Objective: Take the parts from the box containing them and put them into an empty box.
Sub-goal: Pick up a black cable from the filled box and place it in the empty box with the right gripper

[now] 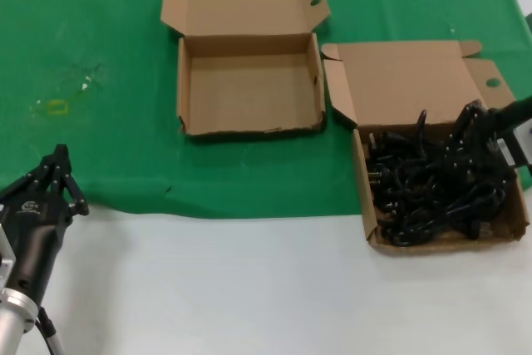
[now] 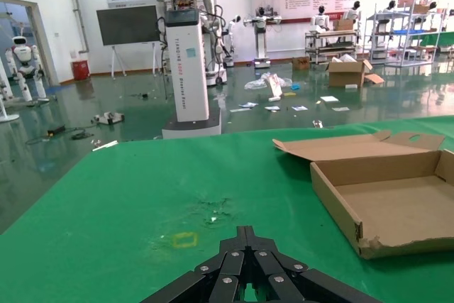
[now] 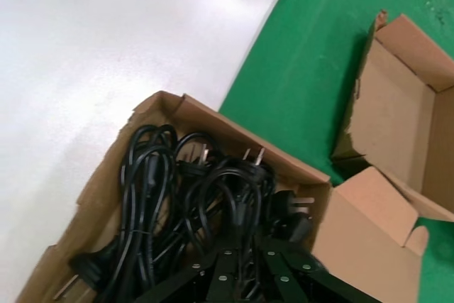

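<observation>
Reaching in from the right, the right gripper [image 1: 467, 122] sits low over the power cords [image 1: 432, 184] tangled in the box containing them [image 1: 376, 230], finger spread unclear; no single long axis shows.

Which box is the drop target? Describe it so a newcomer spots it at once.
On the green mat, two open brown cardboard boxes sit side by side. The target is the empty box nearer the middle of the table, farther back. Its neighbour, the full box, is packed with tangled black power cords, with the right pincer over them.
</observation>
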`<state>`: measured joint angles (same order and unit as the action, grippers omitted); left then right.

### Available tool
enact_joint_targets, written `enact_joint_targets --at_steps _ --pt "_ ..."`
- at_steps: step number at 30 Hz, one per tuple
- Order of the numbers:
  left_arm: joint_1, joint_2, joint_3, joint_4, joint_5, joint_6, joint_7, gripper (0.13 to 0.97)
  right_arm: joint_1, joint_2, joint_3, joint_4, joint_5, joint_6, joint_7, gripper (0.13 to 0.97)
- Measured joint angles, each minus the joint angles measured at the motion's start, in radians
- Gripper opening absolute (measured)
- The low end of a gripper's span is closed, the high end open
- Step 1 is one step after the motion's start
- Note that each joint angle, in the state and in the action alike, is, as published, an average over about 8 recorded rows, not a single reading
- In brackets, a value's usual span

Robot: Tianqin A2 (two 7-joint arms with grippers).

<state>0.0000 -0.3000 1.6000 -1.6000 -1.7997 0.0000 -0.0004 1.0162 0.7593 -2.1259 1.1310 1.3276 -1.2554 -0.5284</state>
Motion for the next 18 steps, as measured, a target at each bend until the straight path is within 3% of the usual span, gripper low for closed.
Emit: enact_joint_targets --at_steps 13,18 --pt "0.0 0.0 0.0 0.0 0.0 0.0 0.0 0.144 0.023 0.006 -0.016 -0.052 -0.032 -0.01 -0.034 0.242" --pt "0.0 0.0 0.0 0.0 0.0 0.0 0.0 0.144 0.03 0.003 -0.02 -0.073 -0.041 -0.008 -0.05 0.328"
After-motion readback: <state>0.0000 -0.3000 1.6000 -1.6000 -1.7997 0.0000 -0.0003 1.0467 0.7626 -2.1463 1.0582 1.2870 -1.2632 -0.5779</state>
